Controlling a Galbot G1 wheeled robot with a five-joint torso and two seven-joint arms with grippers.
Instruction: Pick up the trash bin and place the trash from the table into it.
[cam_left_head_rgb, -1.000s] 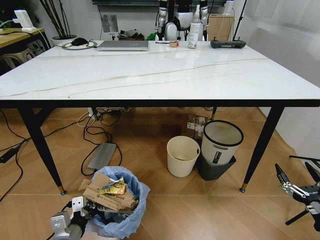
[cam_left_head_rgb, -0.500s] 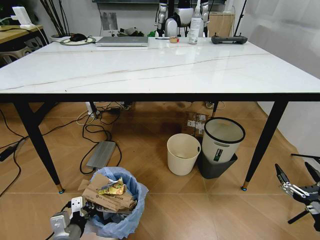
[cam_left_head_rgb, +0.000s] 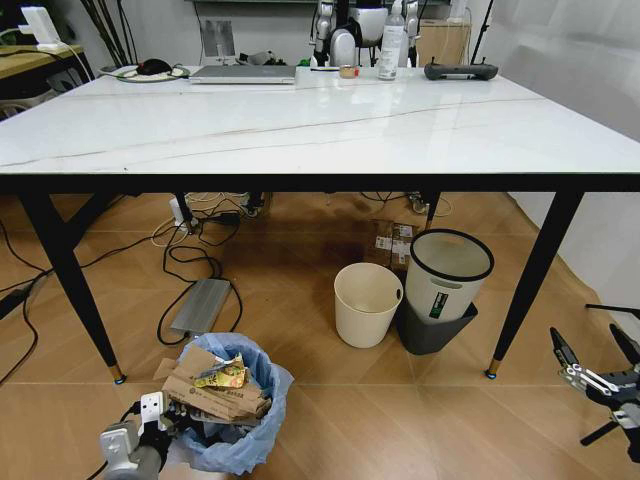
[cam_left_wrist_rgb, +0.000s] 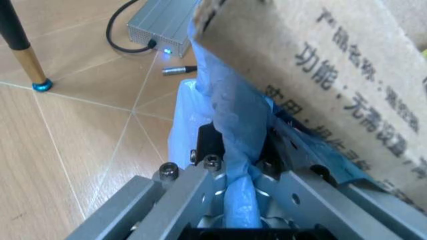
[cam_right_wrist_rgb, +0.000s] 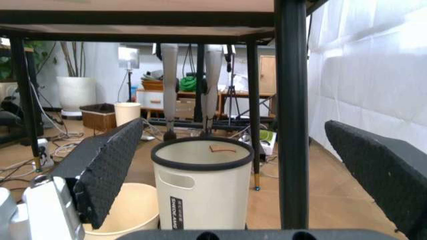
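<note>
**Q:** Jaws first: how do they stand?

**A:** Left gripper (cam_left_wrist_rgb: 230, 200) is clamped on the blue bag at the rim of the trash bin (cam_left_head_rgb: 240, 415), plastic pinched between its fingers. Right gripper (cam_right_wrist_rgb: 233, 165) is spread wide and holds nothing.

**Q:** What has changed over the last second?

**A:** Across the head views the table (cam_left_head_rgb: 320, 130) sits higher and flatter in the picture, so the camera has tilted or dropped; the bin and both grippers keep their places. The tabletop now carries no litter. Torn cardboard (cam_left_head_rgb: 215, 395) and a yellow wrapper (cam_left_head_rgb: 225, 375) already fill the bin, so the task looks close to finished.

**Q:** And the arms?

**A:** Left arm reaches low beside the bin on the floor, in front of the table. Right arm hangs low at the robot's right, near the floor, facing the white bin with black rim (cam_right_wrist_rgb: 200, 187).
</note>
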